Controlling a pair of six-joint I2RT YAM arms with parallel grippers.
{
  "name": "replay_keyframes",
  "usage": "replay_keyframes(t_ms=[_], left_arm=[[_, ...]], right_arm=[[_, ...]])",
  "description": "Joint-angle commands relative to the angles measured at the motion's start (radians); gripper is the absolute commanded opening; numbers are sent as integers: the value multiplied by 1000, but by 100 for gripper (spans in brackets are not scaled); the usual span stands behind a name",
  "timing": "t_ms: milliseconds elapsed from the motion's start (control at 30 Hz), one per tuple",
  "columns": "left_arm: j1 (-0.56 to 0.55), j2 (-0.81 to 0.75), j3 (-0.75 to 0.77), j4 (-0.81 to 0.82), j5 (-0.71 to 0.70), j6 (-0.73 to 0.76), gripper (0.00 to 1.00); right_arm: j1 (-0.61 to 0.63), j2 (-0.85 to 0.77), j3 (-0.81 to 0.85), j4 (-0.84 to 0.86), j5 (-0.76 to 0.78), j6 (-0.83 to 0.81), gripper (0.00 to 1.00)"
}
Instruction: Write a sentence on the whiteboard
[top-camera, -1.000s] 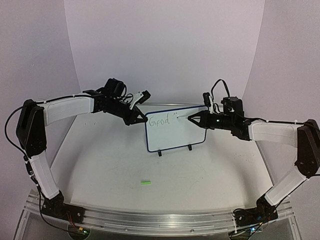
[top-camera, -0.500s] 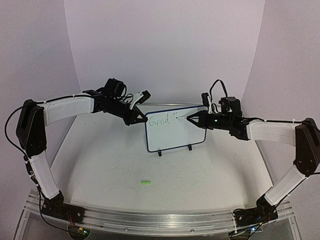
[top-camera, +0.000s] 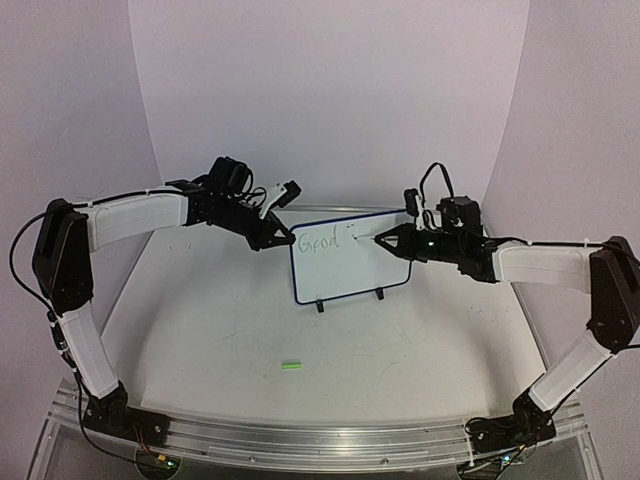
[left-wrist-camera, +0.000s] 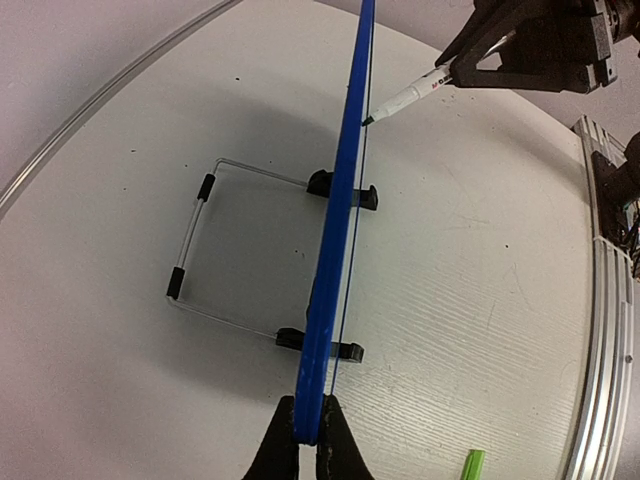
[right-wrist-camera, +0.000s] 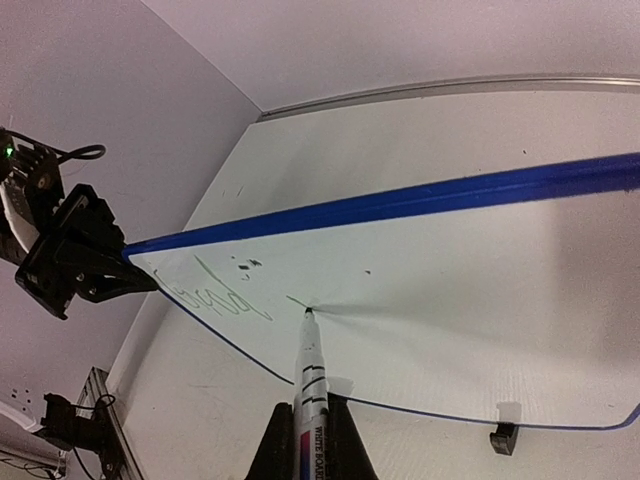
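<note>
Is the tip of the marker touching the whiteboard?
Touching. The right wrist view shows the marker tip resting right on the whiteboard surface, and the left wrist view shows no gap either.

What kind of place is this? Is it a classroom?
Probably a robot lab test bench, not a classroom. The left arm and right arm are bolted to a metal rail at the edge of a white table, a plain curved backdrop wraps behind, and the whiteboard is small.
</note>
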Motion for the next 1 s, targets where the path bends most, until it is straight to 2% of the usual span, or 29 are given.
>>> replay_keyframes(t_ms=[0, 967], left_arm=[[5, 0, -14, -33, -94, 39, 0], [5, -8, -13, -33, -93, 40, 0]], right_arm=[[-2, -3, -14, 11, 59, 5, 0], [-2, -64, 26, 35, 108, 40, 0]])
